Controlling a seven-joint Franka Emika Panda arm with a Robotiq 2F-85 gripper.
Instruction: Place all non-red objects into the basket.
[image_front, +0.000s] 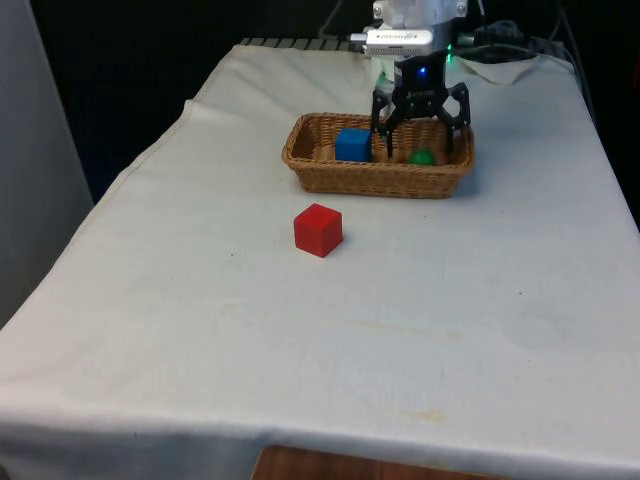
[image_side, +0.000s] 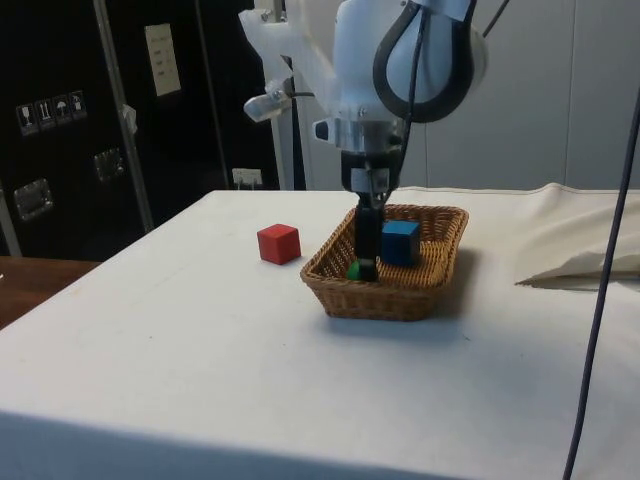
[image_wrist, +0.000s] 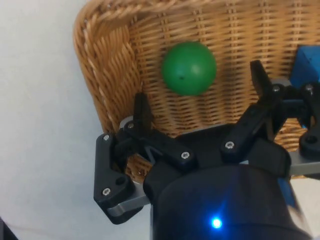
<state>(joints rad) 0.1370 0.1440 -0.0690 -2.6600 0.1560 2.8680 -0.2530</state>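
Note:
A wicker basket (image_front: 330, 178) (image_side: 340, 295) (image_wrist: 107, 75) stands on the white cloth towards the robot's end. Inside it lie a blue cube (image_front: 353, 145) (image_side: 400, 242) (image_wrist: 306, 65) and a green ball (image_front: 422, 157) (image_side: 353, 270) (image_wrist: 189, 68). My gripper (image_front: 419, 150) (image_side: 366, 262) (image_wrist: 200, 87) hangs open just over the ball, its fingers spread to either side and apart from it. A red cube (image_front: 318, 230) (image_side: 278, 243) rests on the cloth outside the basket, nearer the front camera.
A crumpled fold of white cloth (image_front: 510, 65) (image_side: 590, 255) lies beyond the basket at the front view's right. Cables (image_side: 600, 300) hang down at the side view's right. The table's edge (image_front: 150, 150) falls away at the front view's left.

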